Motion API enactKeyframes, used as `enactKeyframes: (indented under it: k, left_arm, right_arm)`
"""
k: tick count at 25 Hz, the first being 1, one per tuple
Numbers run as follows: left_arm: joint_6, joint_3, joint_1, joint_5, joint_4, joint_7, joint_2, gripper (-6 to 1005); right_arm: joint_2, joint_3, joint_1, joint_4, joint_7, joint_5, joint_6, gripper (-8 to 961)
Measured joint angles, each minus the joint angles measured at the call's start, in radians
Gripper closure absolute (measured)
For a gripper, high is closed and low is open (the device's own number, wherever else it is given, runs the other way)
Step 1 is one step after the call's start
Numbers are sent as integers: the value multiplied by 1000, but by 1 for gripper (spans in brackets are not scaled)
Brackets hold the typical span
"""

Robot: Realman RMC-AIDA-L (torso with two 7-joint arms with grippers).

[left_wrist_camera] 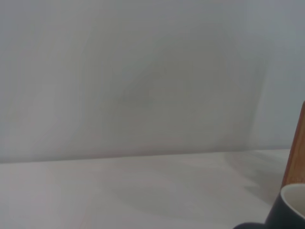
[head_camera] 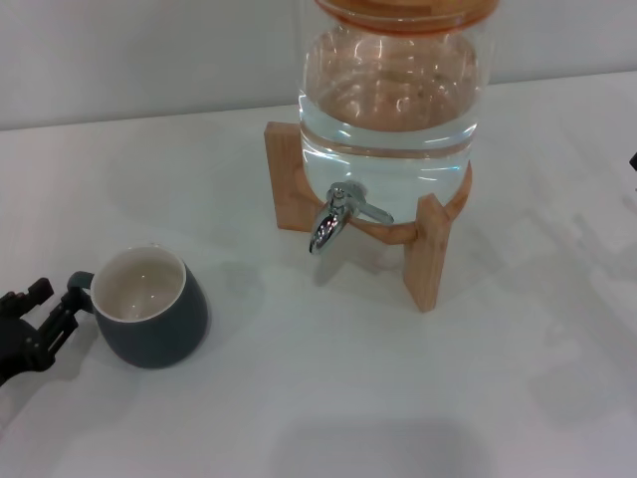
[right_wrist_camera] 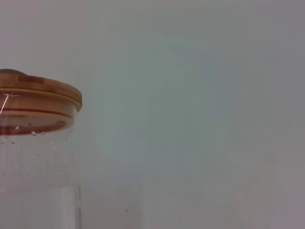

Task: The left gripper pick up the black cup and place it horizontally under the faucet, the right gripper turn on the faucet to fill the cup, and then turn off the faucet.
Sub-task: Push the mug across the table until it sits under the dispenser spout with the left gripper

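On the white table [head_camera: 328, 398], toward the robot's left, the black cup [head_camera: 154, 309] stands upright, cream inside showing, its loop handle [head_camera: 80, 287] turned toward the left gripper [head_camera: 45, 317]. That claw sits right at the handle, its knobbly fingers [head_camera: 62, 321] spread and not clenched on anything; whether they touch the handle, I can't tell. Off toward the centre and well apart from the cup, the faucet [head_camera: 336, 214] pokes out of the glass water jar [head_camera: 390, 119], spout aimed down, nothing beneath it. The jar sits in a wooden stand [head_camera: 428, 261], capped by a wooden lid [right_wrist_camera: 38, 102]. Only a dark sliver of the right gripper [head_camera: 633, 161] shows at the head view's edge, its fingers hidden.
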Motion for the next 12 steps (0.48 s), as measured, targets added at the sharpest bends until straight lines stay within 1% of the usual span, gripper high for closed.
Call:
enactKeyframes:
  k: [12]
  left_arm:
    - [-31,0,-53,49,-25,-10,1,559]
  right_arm:
    - [0,0,6,1,0,-2,-5,172]
